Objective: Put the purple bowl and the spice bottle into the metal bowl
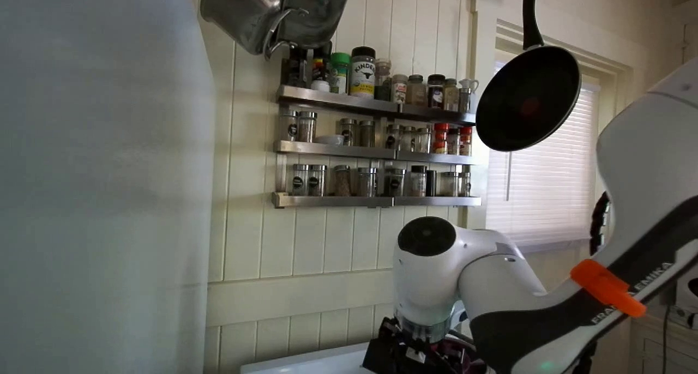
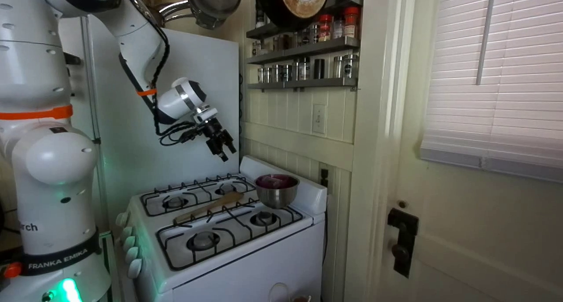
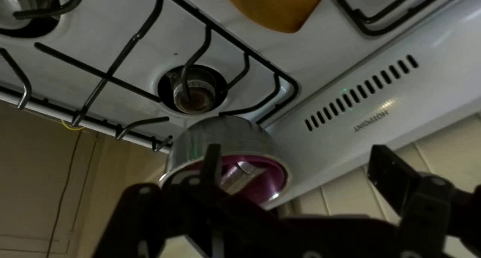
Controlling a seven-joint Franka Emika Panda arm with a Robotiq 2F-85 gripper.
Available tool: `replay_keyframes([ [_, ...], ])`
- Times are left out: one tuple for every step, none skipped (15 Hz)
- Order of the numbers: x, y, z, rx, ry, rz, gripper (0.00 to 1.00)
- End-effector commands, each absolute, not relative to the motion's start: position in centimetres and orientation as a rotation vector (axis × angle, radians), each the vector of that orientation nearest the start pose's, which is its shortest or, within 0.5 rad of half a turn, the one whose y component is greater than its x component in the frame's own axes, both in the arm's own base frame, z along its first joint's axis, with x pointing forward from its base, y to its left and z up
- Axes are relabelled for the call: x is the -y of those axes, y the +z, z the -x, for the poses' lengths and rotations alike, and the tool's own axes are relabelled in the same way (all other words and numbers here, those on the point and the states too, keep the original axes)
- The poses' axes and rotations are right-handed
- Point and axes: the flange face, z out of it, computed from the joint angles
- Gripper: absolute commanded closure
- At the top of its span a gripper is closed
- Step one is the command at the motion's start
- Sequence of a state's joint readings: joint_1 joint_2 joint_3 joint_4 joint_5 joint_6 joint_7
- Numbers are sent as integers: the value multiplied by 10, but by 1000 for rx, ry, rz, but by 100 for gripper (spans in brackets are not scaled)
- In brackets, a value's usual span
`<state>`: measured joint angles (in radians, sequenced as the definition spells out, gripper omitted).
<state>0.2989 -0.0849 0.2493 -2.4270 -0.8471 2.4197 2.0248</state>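
The metal bowl (image 2: pixel 276 198) stands on the stove's rear burner grate, beside the back panel. It also shows in the wrist view (image 3: pixel 225 137). The purple bowl (image 3: pixel 276 182) sits inside the metal bowl; only its inner wall and rim show. The spice bottle (image 3: pixel 236 179), clear with a silvery end, lies tilted inside the purple bowl; it shows faintly in an exterior view (image 2: pixel 275 181). My gripper (image 2: pixel 228 154) is open and empty, above and apart from the bowls. In the wrist view its fingers (image 3: pixel 297 152) are wide apart, and one hides part of the bowls.
A wooden utensil (image 2: pixel 211 207) lies across the stove (image 2: pixel 246 267) between the grates. The stove's back panel (image 3: pixel 375 111) rises behind the bowls. Spice shelves (image 1: pixel 332 201), a hung frying pan (image 1: pixel 529 98) and steel pots (image 1: pixel 245 14) are higher up. A fridge (image 2: pixel 176 99) stands beside the stove.
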Motion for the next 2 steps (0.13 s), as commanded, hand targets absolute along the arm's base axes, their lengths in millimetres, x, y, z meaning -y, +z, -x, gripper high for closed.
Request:
replay_keyframes([
  [-256, 355, -408, -1254, -965, 2819, 0],
  [-257, 359, -406, -1247, -975, 2813, 0],
])
